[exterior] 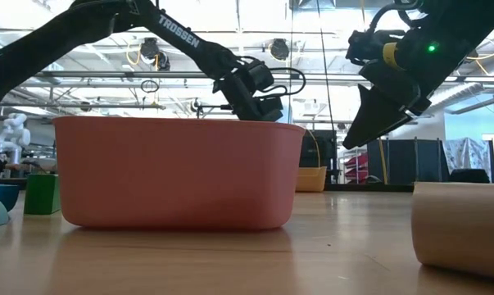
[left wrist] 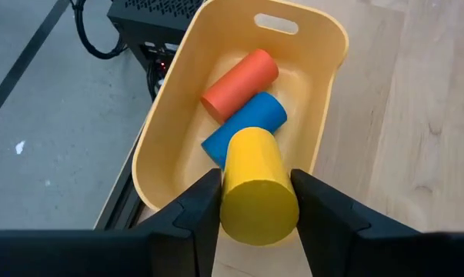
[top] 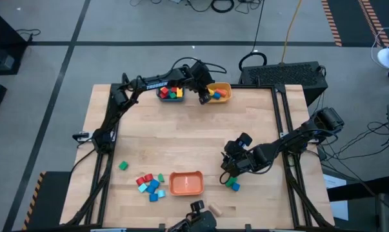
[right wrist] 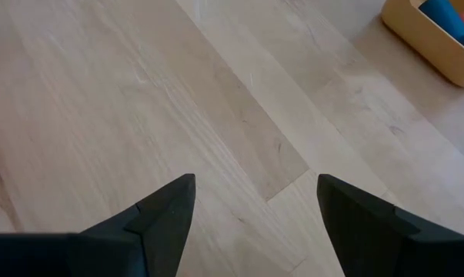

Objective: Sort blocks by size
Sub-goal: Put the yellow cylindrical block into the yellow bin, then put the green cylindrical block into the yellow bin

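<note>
**Yellow cylinder held over the yellow bowl**

We take the yellow bowl (top: 221, 92) at the far edge of the table (top: 181, 142) as our landmark. The left gripper (left wrist: 256, 201) hangs directly above its near rim, fingers clamped on a yellow cylinder (left wrist: 256, 188). Inside the bowl lie an orange cylinder (left wrist: 240, 81) and a blue cylinder (left wrist: 244, 127), side by side and touching. Just beside the bowl, toward the left arm's base, a teal bowl (top: 170, 94) holds red, yellow, green and blue blocks.

The right gripper (right wrist: 255, 215) hovers well away from the yellow bowl, over bare wood toward the near right of the table, its fingers spread wide and holding nothing. Close by it, on the tabletop, sit a green block and a blue block (top: 233, 185).

Across the table from the yellow bowl, at the near edge, stands an orange bowl (top: 186, 183). Beside that, a cluster of red and light blue blocks (top: 150, 185), a lone green cube (top: 123, 165), and a plain wood piece (top: 215, 209).
</note>
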Action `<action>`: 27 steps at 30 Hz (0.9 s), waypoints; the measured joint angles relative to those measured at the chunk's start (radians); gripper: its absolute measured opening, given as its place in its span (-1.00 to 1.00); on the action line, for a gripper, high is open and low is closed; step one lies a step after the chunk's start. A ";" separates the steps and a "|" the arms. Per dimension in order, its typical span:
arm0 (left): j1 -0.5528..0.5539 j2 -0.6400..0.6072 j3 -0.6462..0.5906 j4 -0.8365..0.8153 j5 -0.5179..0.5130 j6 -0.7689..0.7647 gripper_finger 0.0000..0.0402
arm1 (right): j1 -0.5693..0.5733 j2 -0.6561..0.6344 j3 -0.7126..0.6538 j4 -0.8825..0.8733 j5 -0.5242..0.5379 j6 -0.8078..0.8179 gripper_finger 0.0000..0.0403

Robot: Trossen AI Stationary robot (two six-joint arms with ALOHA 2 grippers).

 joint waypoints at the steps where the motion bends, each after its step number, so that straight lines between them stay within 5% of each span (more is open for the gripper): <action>1: 0.000 0.000 0.000 0.001 0.000 0.000 -0.26 | 0.000 0.000 0.000 0.000 0.000 0.000 0.28; 15: 0.000 -0.001 0.000 0.003 -0.006 -0.002 0.32 | 0.000 0.000 0.000 0.000 -0.002 0.000 0.28; 27: -0.061 -0.189 -0.001 -0.183 -0.008 0.061 0.35 | 0.000 0.000 0.000 0.124 -0.075 -0.164 0.28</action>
